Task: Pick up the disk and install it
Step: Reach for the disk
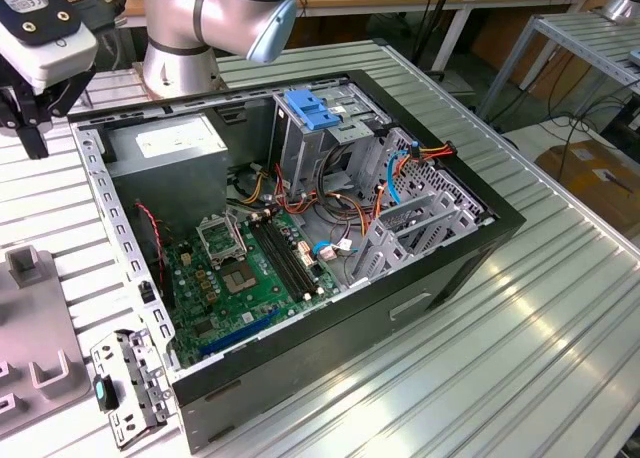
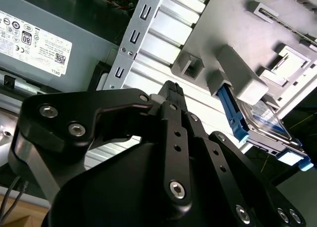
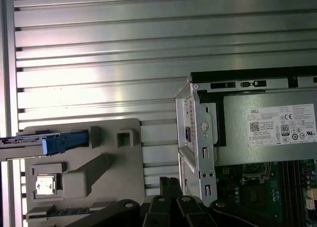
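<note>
The disk (image 3: 44, 141) stands on edge in a slot of a grey holder plate (image 3: 99, 167) on the ribbed table, beside the open computer case (image 1: 300, 228). In the second wrist view the disk (image 2: 262, 122) shows its silver face, blue side rail and blue end handle. My gripper (image 2: 171, 88) hangs above the table between the holder plate and the case's corner, apart from the disk. Its black fingers (image 3: 167, 183) are shut with nothing between them. In the exterior view the gripper (image 1: 35, 118) is at the far left, outside the case wall.
Inside the case are a grey power supply (image 1: 165, 143) with a white label, a green motherboard (image 1: 250, 268), cables and a metal drive cage (image 1: 330, 128) with a blue part on top. A small bracket (image 1: 125, 383) lies by the case's near corner. The arm's base (image 1: 190, 28) stands behind.
</note>
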Robot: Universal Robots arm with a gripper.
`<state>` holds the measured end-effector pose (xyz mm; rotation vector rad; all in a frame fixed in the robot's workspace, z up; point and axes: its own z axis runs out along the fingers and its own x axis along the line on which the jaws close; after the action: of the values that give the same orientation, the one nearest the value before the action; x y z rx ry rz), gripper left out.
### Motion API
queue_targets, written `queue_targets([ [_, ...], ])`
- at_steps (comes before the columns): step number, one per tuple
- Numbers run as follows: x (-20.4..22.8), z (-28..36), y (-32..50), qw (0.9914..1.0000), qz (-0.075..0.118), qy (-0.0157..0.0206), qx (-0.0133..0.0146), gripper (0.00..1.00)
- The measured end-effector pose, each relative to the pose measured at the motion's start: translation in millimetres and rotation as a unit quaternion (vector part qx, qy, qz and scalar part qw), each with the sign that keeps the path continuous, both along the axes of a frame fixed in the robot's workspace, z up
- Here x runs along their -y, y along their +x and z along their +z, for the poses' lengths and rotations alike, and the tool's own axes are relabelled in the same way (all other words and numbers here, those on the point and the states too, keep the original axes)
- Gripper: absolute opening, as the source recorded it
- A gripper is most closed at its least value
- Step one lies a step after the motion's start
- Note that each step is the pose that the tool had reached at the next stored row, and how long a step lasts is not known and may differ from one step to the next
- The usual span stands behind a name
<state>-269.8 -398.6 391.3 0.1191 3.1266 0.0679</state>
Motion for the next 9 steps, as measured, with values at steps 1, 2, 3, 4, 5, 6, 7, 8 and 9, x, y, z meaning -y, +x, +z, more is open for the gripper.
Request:
queue_targets([
  [1, -1.2, 0.0, -0.7, 1.00000, 0.000, -0.0001, -0.0002, 0.11],
  [2, -2.8, -0.2, -1.8, 1.00000, 0.000, -0.0001, -0.0003, 0.11],
  [3, -4.1, -0.3, -2.7, 1.00000, 0.000, 0.0000, -0.0003, 0.11],
  [4, -5.0, -0.3, -3.5, 1.00000, 0.000, 0.0000, -0.0004, 0.11],
  [5, -5.6, -0.4, -4.5, 1.00000, 0.000, 0.0000, -0.0004, 0.11],
  [6, -5.9, -0.4, -5.2, 1.00000, 0.000, -0.0001, -0.0005, 0.11],
  [7, -6.3, -0.4, -5.9, 1.00000, 0.000, -0.0001, -0.0006, 0.11],
  [8, -6.5, -0.5, -6.6, 1.00000, 0.000, 0.0000, -0.0007, 0.11],
  [9, -6.8, -0.5, -7.8, 1.00000, 0.000, 0.0000, -0.0009, 0.11],
])
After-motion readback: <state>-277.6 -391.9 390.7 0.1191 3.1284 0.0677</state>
